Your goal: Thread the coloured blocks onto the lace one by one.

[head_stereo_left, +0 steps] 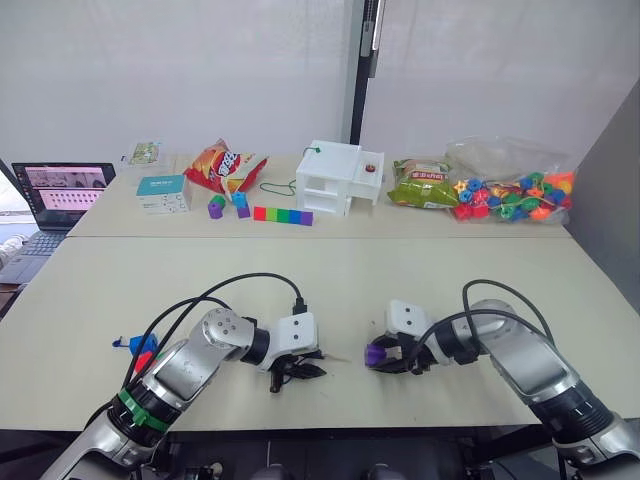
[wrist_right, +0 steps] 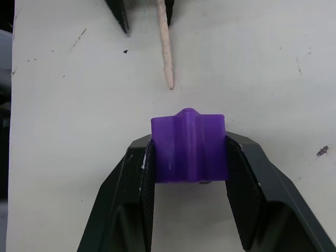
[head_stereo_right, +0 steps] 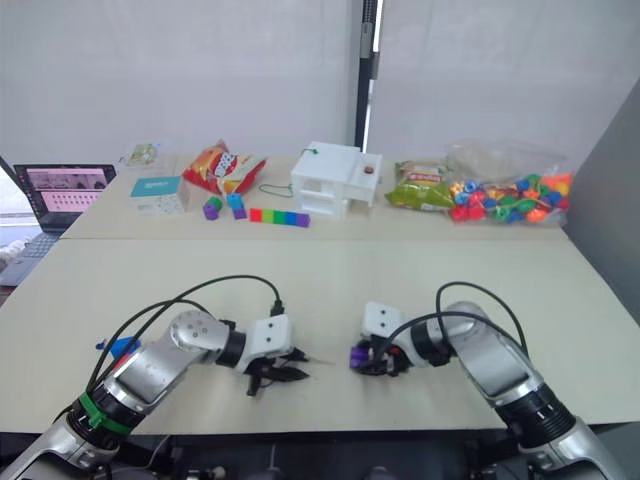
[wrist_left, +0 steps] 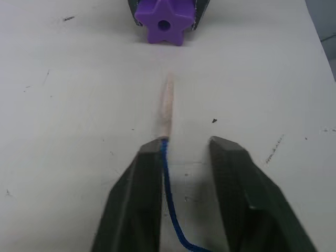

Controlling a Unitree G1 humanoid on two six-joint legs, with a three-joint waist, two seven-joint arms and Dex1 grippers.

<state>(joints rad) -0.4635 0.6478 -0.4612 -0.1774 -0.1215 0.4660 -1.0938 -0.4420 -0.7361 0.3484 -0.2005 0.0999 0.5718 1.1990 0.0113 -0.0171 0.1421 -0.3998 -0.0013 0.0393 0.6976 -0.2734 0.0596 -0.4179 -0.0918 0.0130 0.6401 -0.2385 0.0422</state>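
Lace (wrist_left: 167,157) tip faces purple block (wrist_right: 188,147), bare table (head_stereo_left: 330,280) between.

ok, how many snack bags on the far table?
2: a red crinkly snack bag left of the white boxy toy house, and a green snack bag right of it. Others may be hidden behind.

Across my table (head_stereo_left: 330,270) I see an open laptop (head_stereo_left: 55,200), a crisp bag (head_stereo_left: 222,166), a white toy house (head_stereo_left: 338,177), a rigid multicoloured bar (head_stereo_left: 283,215) and a clear bag of beads (head_stereo_left: 512,190)
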